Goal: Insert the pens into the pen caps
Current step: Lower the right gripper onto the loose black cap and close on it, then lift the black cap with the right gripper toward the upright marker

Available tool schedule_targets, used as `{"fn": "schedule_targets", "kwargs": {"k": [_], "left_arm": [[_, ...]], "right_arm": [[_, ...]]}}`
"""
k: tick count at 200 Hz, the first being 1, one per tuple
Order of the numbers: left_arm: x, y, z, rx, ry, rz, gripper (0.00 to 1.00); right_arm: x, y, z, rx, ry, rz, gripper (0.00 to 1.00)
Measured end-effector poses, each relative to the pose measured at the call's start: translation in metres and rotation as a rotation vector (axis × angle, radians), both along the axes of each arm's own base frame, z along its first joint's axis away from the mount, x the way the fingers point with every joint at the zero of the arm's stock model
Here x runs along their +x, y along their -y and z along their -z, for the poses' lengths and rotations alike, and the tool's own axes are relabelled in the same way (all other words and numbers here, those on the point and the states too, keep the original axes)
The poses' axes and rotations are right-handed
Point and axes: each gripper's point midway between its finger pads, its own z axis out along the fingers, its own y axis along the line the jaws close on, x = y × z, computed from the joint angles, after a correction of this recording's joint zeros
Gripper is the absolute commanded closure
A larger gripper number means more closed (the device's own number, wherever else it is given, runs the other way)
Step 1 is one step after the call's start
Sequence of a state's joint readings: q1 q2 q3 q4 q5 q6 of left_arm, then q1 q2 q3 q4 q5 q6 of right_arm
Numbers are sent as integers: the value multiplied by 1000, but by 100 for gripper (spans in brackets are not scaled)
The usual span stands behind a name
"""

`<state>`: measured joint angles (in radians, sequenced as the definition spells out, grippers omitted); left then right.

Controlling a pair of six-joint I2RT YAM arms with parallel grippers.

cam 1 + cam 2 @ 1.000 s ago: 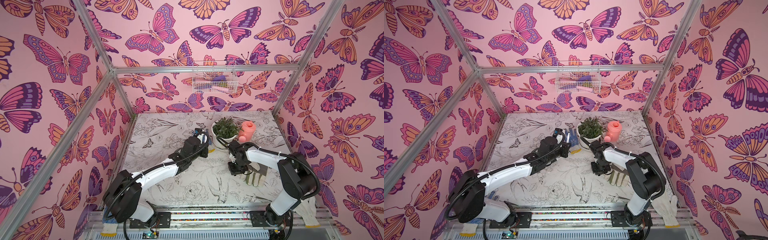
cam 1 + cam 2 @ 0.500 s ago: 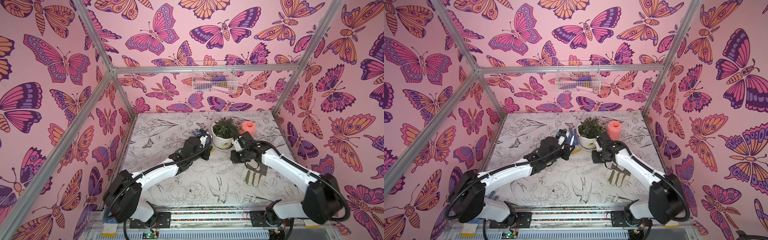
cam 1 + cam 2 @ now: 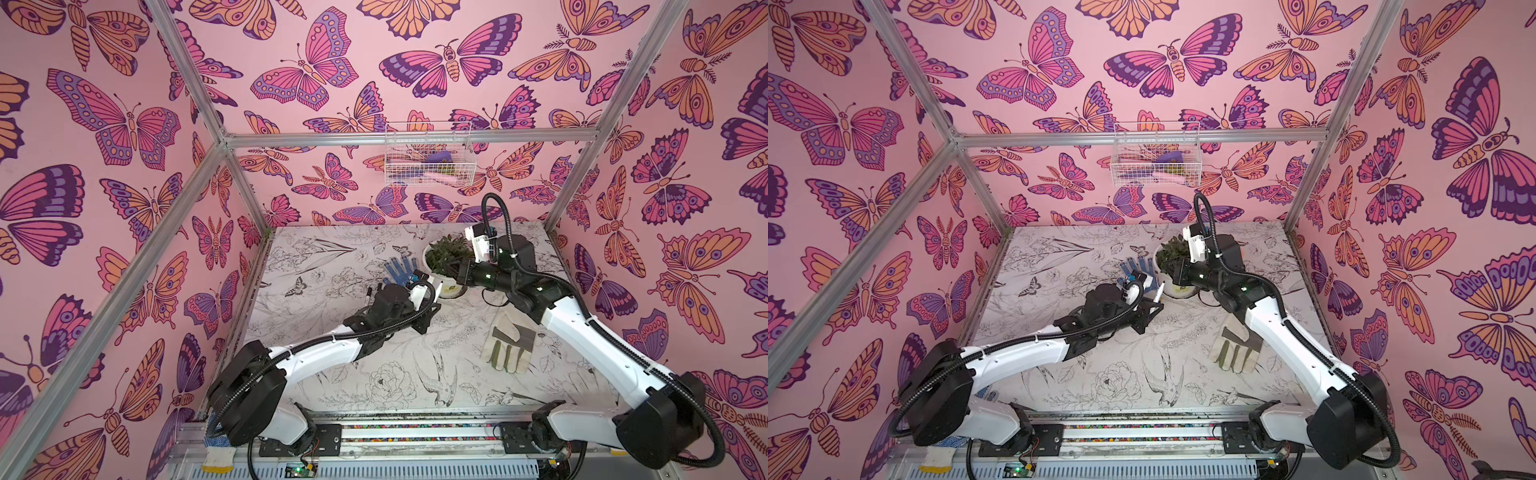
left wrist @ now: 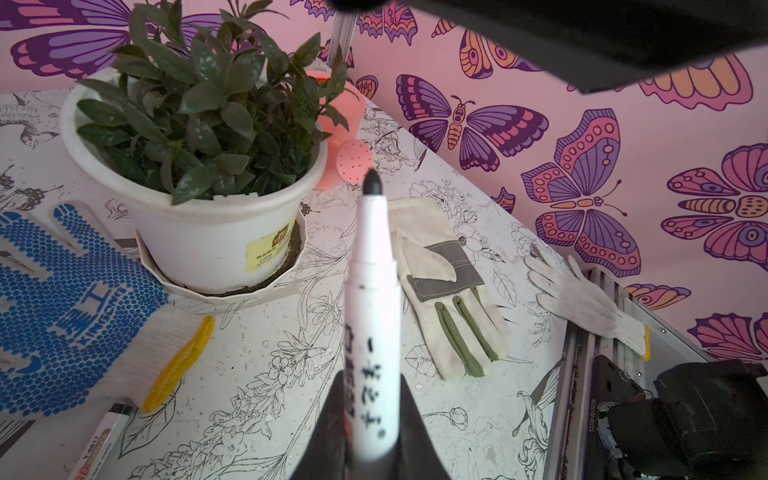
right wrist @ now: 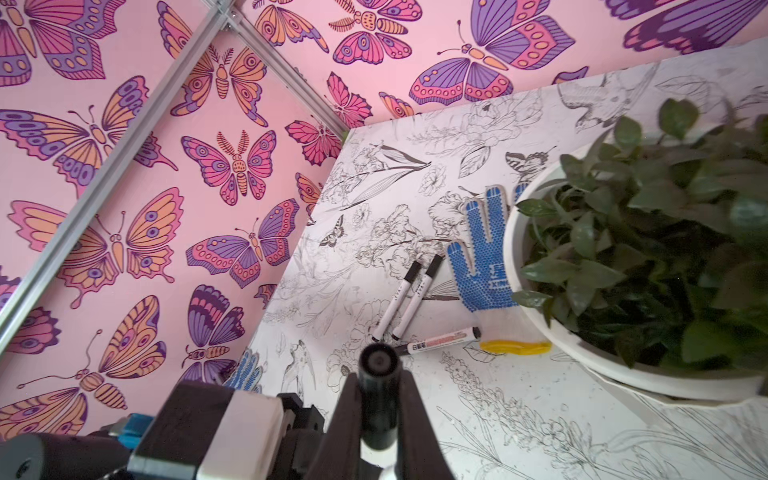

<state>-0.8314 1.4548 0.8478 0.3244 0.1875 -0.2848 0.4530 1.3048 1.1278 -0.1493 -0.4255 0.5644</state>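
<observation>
Twice saw a tight grip: found the left claw (image 4: pixel 365 432) closed on the barrel of an uncapped pen (image 4: pixel 372 291), white with dark print, dark tip bare and leading; found the right claw (image 5: pixel 379 399) closed on a stubby black pen cap (image 5: pixel 378 365), hollow mouth facing outward. Reckoned both aloft over the worktop (image 3: pixel 1100 374), beside the plant pot (image 3: pixel 1179 291), close yet apart. In a top view, read the pen (image 3: pixel 1158 292) as pointing toward one o'clock, and put the cap at one o'clock of its tip, roughly in line. Judged mating next, needing tip and mouth squared up. Spotted other pens (image 5: pixel 399 299), capped, at nine o'clock of the left claw, beside a blue glove (image 5: pixel 482 266).
</observation>
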Motion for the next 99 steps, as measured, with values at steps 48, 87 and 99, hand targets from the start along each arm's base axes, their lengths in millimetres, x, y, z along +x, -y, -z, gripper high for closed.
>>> {"fn": "schedule_targets", "kwargs": {"k": [48,87,99], "left_arm": [[1,0,-5,-9,19,-1,100],[1,-1,-9,-15,28,-6,100],[2,-1,-9,-15,29,-8,100]], "right_arm": [[-1,-4,1,15,-12,-18,94],[-4,-2,6,-7,-15,-23,95],[-6,-1,8,-16,-21,-24,95]]}}
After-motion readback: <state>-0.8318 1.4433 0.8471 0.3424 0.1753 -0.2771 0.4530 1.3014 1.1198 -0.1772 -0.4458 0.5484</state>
